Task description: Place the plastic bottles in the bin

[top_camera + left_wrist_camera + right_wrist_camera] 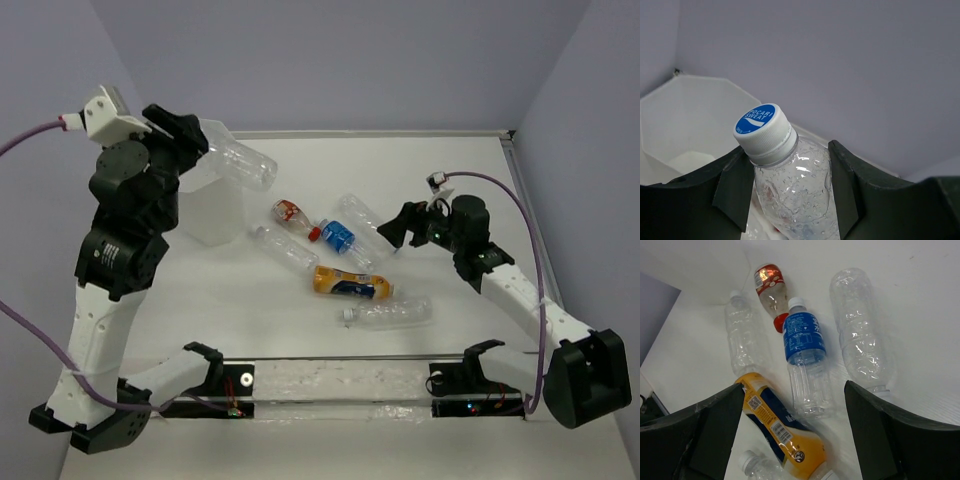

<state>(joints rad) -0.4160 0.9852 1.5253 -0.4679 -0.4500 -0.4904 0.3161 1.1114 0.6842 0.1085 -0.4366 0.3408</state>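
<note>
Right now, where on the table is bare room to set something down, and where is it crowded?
Bare: the white table's far strip along the back wall, and the near-left patch between the translucent white faceted bin and the arm bases. Crowded: the centre, where six small plastic bottles lie close together.

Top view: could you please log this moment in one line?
left end effector: gripping clear bottle by bin; right end effector: open over bottles

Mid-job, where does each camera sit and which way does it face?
Top external: above, behind the bases; looks down on table, left arm, right arm.
Left wrist: on left gripper, shut on a clear bottle; faces the bin.
Right wrist: on open right gripper; looks down at lying bottles.
Top and right wrist share the blue-labelled bottle.
</note>
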